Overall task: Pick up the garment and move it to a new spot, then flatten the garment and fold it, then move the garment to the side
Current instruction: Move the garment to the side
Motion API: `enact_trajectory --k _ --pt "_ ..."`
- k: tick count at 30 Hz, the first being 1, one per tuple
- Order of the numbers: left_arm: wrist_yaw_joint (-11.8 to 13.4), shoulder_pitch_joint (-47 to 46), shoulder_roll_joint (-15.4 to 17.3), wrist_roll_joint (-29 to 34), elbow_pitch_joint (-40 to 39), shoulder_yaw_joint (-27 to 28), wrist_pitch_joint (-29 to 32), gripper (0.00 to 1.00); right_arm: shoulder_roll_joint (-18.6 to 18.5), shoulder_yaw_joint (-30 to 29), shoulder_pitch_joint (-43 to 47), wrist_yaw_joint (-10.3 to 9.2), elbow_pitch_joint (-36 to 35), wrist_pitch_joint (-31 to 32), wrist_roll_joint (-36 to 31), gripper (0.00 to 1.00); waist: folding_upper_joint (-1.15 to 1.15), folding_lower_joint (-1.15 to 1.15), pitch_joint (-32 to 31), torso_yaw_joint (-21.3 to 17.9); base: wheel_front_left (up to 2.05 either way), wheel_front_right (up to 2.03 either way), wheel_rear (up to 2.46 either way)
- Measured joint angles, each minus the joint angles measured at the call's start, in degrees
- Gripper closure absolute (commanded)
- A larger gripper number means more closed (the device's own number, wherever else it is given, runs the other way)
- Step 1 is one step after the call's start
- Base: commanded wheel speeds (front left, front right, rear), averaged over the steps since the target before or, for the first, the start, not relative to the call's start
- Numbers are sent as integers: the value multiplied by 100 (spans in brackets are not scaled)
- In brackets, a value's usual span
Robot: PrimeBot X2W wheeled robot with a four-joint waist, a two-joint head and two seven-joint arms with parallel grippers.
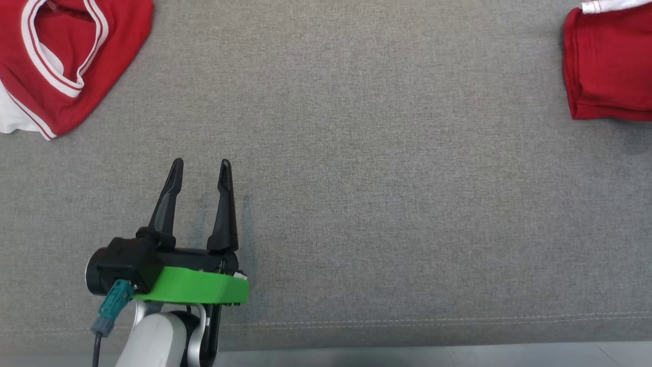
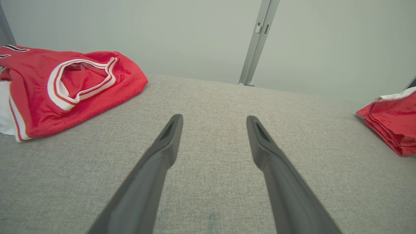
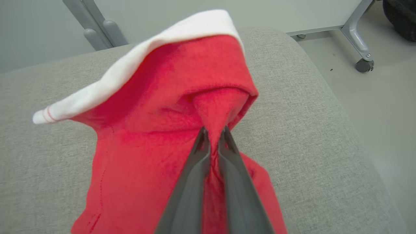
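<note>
A folded red garment (image 1: 608, 61) with a white band along its far edge lies at the right end of the grey padded surface (image 1: 356, 127). In the right wrist view my right gripper (image 3: 213, 131) is shut on a pinched-up ridge of this red garment (image 3: 156, 130), which rises in a peak towards the fingertips. The left wrist view has the same garment (image 2: 393, 126) at its right edge. My left gripper (image 1: 200, 165) hovers open over bare fabric at the lower left, nothing between its fingers (image 2: 165, 143). A second red jersey (image 1: 61, 61) with white-striped trim lies rumpled at the upper left.
The rumpled jersey (image 2: 65, 87) sits left of my left gripper. The surface's front edge with its seam (image 1: 458, 321) runs along the bottom, pale floor beyond. The surface's rounded right end drops to the floor by a metal leg with a caster (image 3: 360, 63). A grey post (image 2: 256, 42) stands behind.
</note>
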Motion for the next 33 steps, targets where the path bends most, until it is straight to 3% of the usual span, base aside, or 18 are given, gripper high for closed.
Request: enact_trajectory --k 11,12,13,14,15,16,23,33 --pt "0 -87 46 56 -97 -49 30 0 -193 -111 -48 -357 242 -455 -85 100 0 0 263 -119 0 0 0" --pt "0 -100 51 59 -111 -53 36 0 -198 -107 -51 -408 249 -532 -136 96 0 0 287 -129 0 0 0" --pt "0 -114 57 75 -121 -54 65 0 -204 -90 -63 -438 260 -579 -182 83 0 0 312 -140 0 0 0" --pt "0 -127 66 76 -135 -59 78 0 -209 -102 -89 -458 293 -711 -209 39 0 0 360 -162 0 0 0" --pt "0 -134 69 82 -136 -63 79 0 -210 -113 -107 -502 311 -798 -212 3 0 0 383 -172 0 0 0" --pt "0 -143 73 93 -143 -64 83 0 -224 -103 -122 -524 322 -860 -241 0 0 0 405 -182 0 0 0" --pt "-1 -199 85 101 -140 -82 85 0 -360 35 -147 -649 476 -1301 -617 0 0 0 474 -225 0 0 0" --pt "-1 -208 89 100 -30 -53 82 0 38 -18 -146 -654 475 -1840 -558 0 0 0 320 -339 0 0 0"
